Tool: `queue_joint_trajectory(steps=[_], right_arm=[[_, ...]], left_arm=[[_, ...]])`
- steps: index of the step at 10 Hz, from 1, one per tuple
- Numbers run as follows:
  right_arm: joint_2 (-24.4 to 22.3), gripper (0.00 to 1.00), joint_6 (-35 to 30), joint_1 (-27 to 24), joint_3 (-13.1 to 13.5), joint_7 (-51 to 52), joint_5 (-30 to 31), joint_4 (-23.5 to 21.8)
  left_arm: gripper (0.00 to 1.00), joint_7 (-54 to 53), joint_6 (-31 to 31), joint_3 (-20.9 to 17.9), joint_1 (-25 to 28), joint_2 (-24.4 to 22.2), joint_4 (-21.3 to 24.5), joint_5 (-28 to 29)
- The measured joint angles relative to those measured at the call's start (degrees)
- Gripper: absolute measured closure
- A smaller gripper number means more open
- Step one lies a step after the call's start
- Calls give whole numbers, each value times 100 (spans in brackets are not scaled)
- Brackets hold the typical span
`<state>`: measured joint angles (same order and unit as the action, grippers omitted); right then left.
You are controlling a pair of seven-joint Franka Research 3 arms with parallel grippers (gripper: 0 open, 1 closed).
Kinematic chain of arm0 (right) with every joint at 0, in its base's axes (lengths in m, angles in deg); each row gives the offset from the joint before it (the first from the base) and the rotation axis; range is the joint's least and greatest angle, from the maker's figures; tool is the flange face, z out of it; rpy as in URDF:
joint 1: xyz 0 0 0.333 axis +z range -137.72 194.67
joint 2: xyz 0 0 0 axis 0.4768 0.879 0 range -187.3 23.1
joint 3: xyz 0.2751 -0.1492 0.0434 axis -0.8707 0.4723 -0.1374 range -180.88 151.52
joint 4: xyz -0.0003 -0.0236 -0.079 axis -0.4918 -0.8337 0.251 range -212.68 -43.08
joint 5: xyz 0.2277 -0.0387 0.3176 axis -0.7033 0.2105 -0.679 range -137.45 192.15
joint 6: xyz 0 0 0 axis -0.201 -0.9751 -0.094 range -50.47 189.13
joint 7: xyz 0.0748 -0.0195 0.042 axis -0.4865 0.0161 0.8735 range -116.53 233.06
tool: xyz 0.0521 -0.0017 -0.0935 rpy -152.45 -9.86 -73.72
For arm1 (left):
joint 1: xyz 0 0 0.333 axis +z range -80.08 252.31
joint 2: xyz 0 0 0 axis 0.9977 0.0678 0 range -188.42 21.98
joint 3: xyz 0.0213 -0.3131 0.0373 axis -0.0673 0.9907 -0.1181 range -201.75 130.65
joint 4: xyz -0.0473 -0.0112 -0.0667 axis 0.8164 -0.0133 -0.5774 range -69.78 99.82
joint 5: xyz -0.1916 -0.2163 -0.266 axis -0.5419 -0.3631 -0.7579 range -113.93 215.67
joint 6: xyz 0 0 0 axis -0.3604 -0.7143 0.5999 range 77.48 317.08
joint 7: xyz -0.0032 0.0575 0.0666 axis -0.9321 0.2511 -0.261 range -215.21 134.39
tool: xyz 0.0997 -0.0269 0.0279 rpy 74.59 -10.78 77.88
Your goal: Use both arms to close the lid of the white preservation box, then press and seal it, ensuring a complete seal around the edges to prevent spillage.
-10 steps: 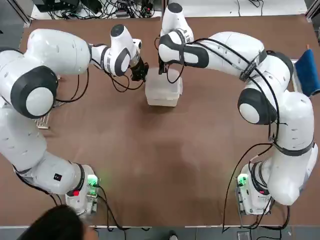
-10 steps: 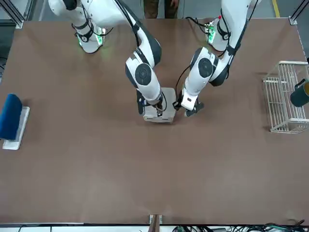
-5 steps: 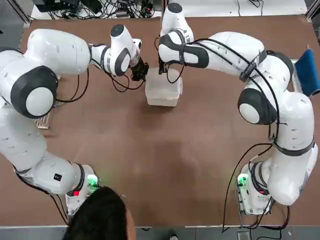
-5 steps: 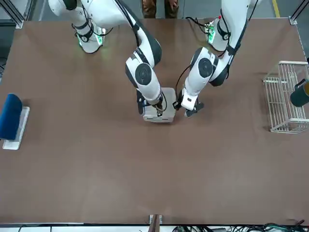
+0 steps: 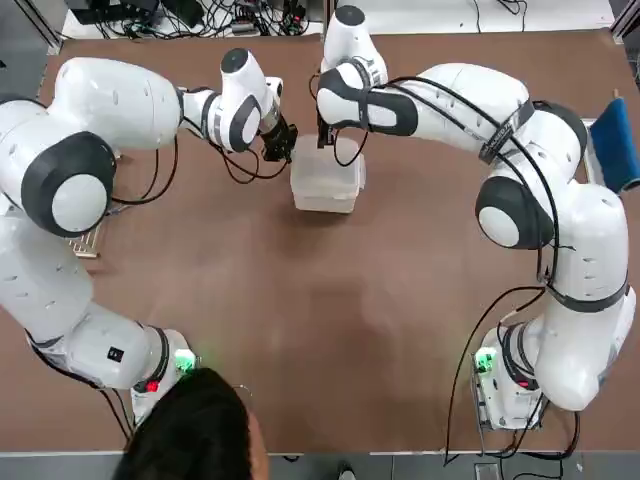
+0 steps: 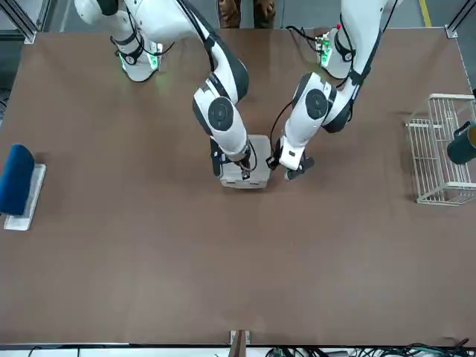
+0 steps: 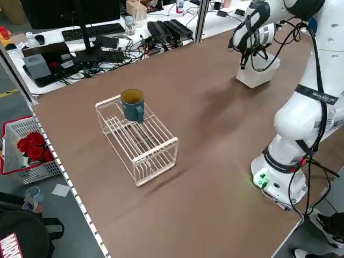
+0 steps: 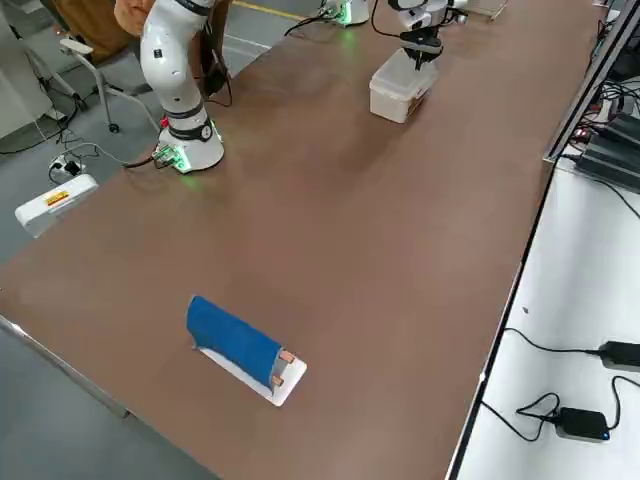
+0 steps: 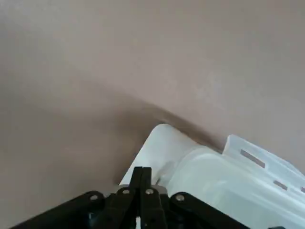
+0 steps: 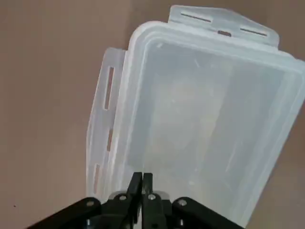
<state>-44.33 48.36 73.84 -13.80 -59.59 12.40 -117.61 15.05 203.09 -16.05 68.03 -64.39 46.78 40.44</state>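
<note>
Evidently both hands closed; left hand [image 9: 142, 168] beside white box [image 5: 327, 180], right hand [image 10: 142, 174] over lid [image 10: 205, 109]

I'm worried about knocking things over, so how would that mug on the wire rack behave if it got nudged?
The mug would probably tip or slide rather than flex, its walls looking rigid. The narrow bars of the rack likely give it patchy footing.

Brown tabletop [image 6: 223, 260], grey floor [image 8: 90, 400], black monitor [image 7: 70, 13].
</note>
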Motion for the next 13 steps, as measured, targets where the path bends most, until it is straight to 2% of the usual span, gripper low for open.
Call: queue_joint_trajectory(steps=[6, 10, 13], right_arm=[[-3, 93, -12, 1, -3, -5, 0, 0], [12, 93, -15, 1, -7, -10, 3, -3], [18, 93, -3, 3, -10, -10, 3, -3]], left_arm=[[99, -42, -118, -3, 0, 1, -45, 1], [99, -298, -1024, 63, 21, -194, -435, -16], [99, -273, -1374, 146, 96, -514, -587, -62]])
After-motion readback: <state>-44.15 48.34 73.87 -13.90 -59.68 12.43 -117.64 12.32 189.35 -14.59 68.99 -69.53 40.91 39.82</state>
